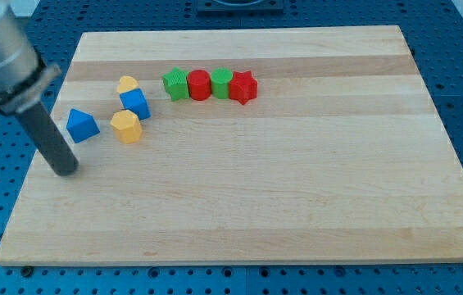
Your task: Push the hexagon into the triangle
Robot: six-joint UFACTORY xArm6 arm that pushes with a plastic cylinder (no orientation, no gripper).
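Observation:
The yellow hexagon (125,126) lies on the wooden board at the view's left. The blue triangle (82,124) lies just to its left, a small gap apart. My tip (66,170) rests on the board below and slightly left of the blue triangle, and below-left of the hexagon, touching neither. The dark rod rises from the tip toward the view's upper left.
A blue cube (135,103) sits just above the hexagon, with a yellow block (127,84) behind it. A row of green (176,83), red cylinder (199,84), green (220,83) and red star (243,87) blocks lies toward the top middle. The board's left edge (36,156) is near my tip.

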